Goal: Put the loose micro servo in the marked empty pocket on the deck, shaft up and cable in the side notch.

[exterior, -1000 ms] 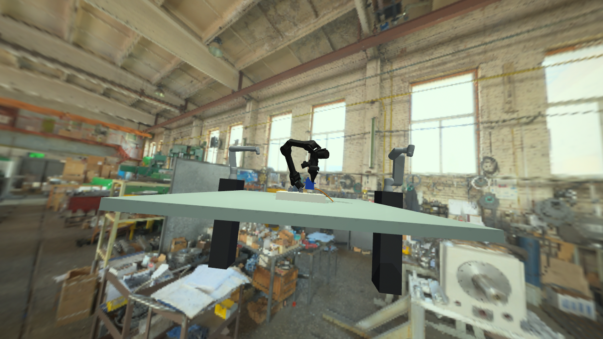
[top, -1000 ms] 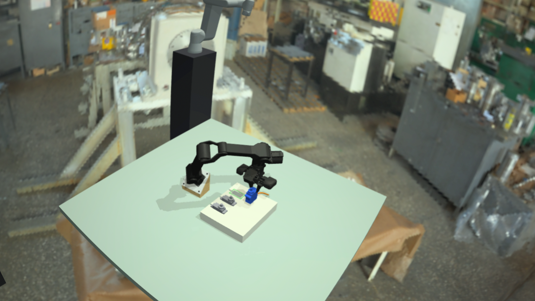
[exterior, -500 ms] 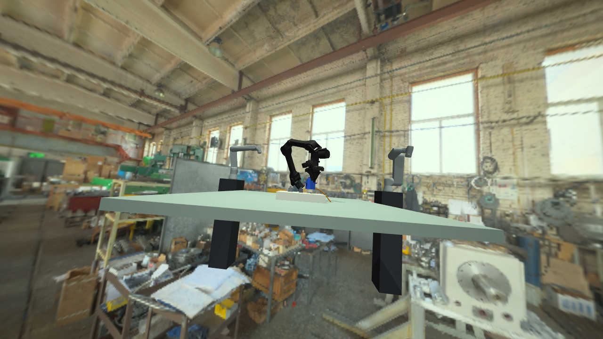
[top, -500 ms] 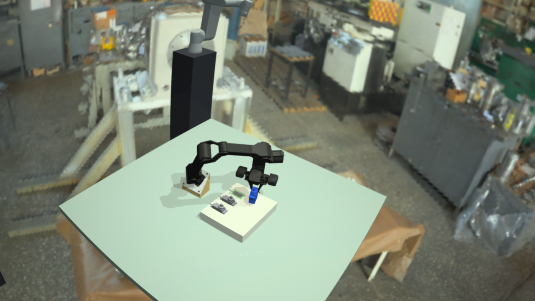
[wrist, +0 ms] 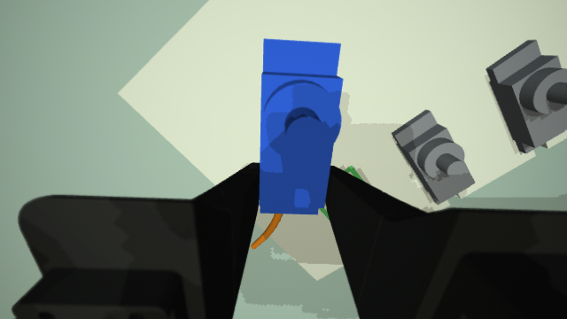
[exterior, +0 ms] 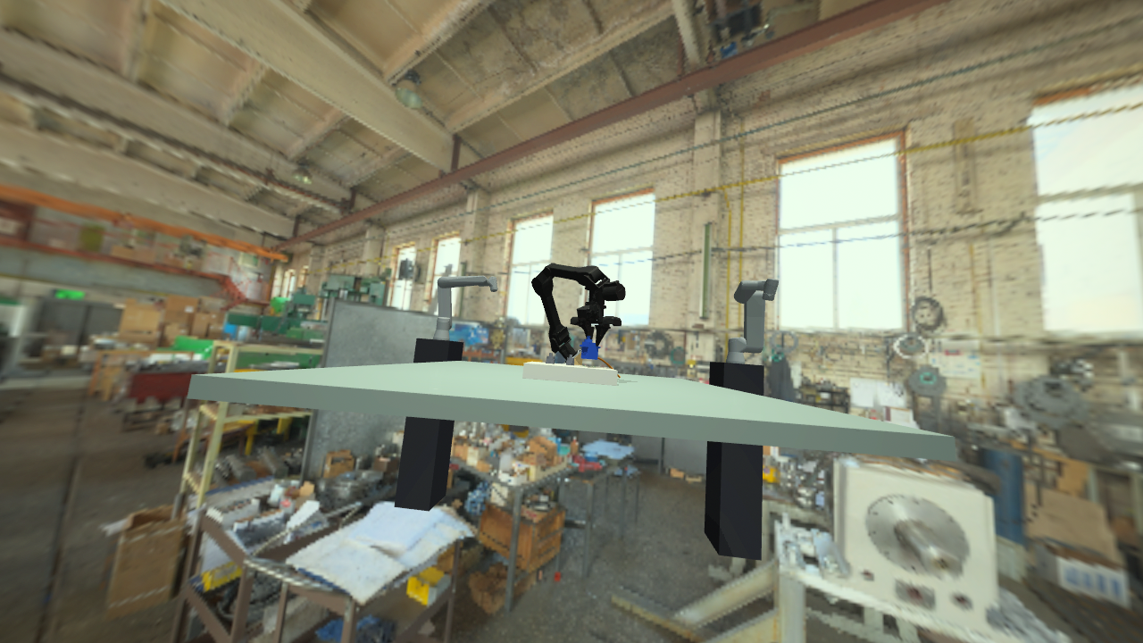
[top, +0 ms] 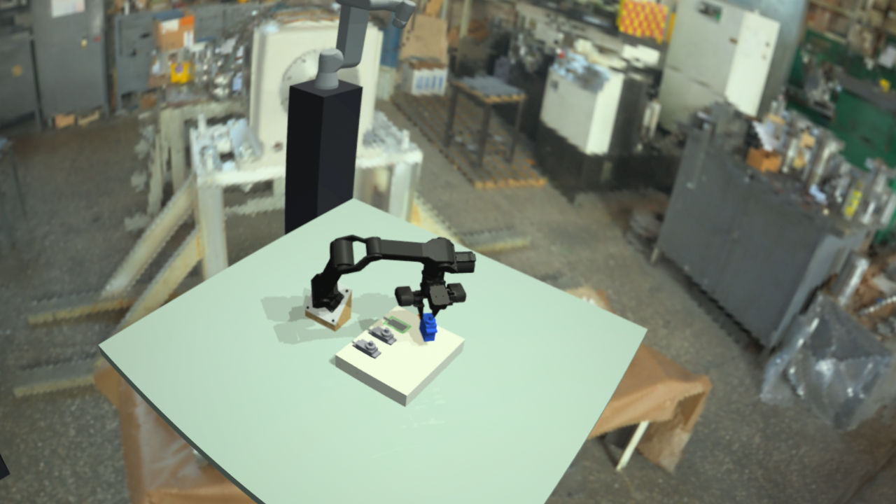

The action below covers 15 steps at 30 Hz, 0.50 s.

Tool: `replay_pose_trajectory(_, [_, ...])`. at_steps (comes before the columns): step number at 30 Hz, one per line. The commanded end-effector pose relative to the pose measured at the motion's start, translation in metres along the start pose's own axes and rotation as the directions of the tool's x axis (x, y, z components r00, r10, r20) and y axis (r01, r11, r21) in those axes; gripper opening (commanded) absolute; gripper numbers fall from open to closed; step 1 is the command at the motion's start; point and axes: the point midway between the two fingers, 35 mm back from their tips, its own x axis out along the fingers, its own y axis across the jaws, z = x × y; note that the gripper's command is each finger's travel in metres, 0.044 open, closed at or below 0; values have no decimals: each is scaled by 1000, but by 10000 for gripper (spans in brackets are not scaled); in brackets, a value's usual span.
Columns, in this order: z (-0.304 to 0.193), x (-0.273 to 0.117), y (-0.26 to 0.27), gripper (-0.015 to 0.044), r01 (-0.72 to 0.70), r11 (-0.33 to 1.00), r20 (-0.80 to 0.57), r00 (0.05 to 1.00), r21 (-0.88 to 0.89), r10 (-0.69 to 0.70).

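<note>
Holding item: black parallel-jaw gripper [wrist: 293, 195], clamped on the blue box-shaped micro servo [wrist: 299, 128], one black finger [wrist: 230, 230] pressed to each long side of the body. Servo carried in the air above the cream rectangular deck block [top: 413, 376], output shaft facing the wrist camera, upward. Thin orange cable [wrist: 266, 234] hanging from the servo's near end, curving down past the finger on the wrist view's left side.

Marked pocket: green-outlined rectangular pocket [top: 397, 323] near the deck's back edge, unfilled; the servo [top: 428, 327] hangs just beside it in the top view. In the wrist view only a sliver of the green outline [wrist: 352, 171] shows behind the finger on that view's right side.

Fitted units: two grey micro servos [top: 381, 332] [top: 367, 347] seated in the deck in a row with the pocket, shafts up.

Support: pale green square table top [top: 250, 401] bearing the deck and the arm's wooden base block [top: 328, 313].

Exterior view: servo [exterior: 588, 347] hanging above the deck [exterior: 571, 372], small at that distance.
</note>
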Motion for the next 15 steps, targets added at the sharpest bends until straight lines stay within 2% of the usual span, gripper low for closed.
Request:
replay_pose_trajectory(1, [-1, -1, 1, 0, -2, 993, -1, 1000, -121, 2])
replay_pose_trajectory(8, [-1, -1, 1, 0, -2, 934, -1, 1000, -356, 2])
replay_pose_trajectory(15, [-1, -1, 1, 0, -2, 821, -1, 1000, -571, 2])
